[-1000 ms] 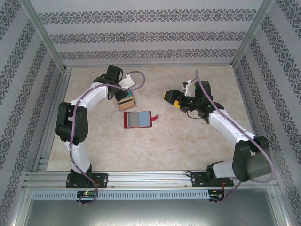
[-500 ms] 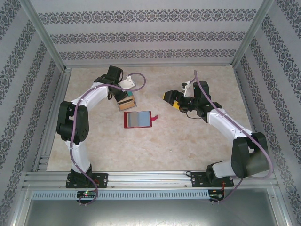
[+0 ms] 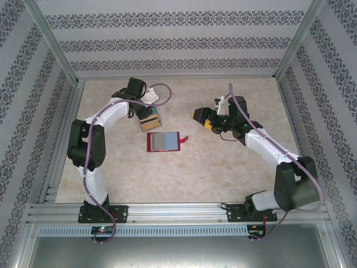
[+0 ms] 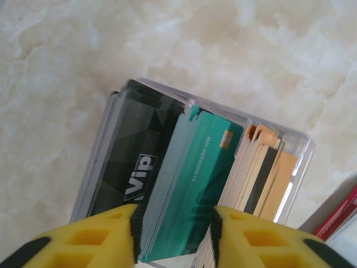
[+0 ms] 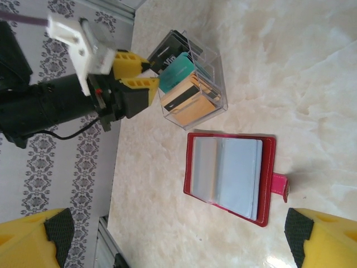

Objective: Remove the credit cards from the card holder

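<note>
Card holder [image 3: 163, 142]: one, open flat, bare table [image 3: 223, 167] on three sides
Clear card box [image 3: 149, 119]: one, just beyond card holder's far edge
Left gripper [image 4: 173, 234]: opening over teal cards [image 4: 195, 184] in box
Right gripper [image 3: 205, 118]: spread wide, right of card holder, apart

Red card holder [image 5: 231, 176], perhaps grey-blue inside, teal card [image 4: 195, 184]

We overlook the desk [image 3: 223, 167] from above; both wrist views share the clear card box [image 4: 93, 162], left nearest.
</note>
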Controlling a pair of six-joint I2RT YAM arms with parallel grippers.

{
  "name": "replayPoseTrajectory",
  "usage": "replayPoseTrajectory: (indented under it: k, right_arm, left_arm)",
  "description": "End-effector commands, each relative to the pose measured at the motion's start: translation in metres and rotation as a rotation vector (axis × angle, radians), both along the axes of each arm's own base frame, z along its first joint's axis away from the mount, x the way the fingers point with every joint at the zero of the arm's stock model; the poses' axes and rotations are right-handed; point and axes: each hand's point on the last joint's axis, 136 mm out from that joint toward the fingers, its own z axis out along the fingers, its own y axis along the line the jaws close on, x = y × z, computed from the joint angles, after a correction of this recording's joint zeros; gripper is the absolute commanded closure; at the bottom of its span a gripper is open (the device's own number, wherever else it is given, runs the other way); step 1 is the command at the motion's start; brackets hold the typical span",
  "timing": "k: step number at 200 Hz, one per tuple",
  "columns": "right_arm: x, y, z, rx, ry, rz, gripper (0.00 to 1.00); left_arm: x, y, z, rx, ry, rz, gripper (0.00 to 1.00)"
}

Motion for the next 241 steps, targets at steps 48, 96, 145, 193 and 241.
replayPoseTrajectory:
  k: [48, 96, 145, 193, 241]
  right_arm:
    - [-0.01, 0.048, -0.043, -0.216, -0.008, 0.064, 0.02]
    - [-0.018, 0.076, -0.076, -0.349, -0.019, 0.118, 0.25]
    - [-0.019, 0.095, -0.103, -0.461, -0.014, 0.163, 0.73]
    - [-0.011, 0.099, -0.132, -0.527, 0.026, 0.158, 0.92]
    - [-0.008, 0.089, -0.152, -0.59, 0.065, 0.129, 1.0]
  left_arm:
    - [-0.024, 0.023, 0.085, -0.45, -0.078, 0.446, 0.37]
    - [-0.057, 0.058, 0.084, -0.819, 0.04, 0.769, 0.0]
    - [-0.089, 0.055, 0.035, -0.895, 0.275, 0.913, 0.01]
    - [-0.113, 0.035, -0.004, -0.998, 0.419, 0.97, 0.25]
    - [-0.125, -0.01, -0.034, -0.998, 0.532, 0.927, 0.6]
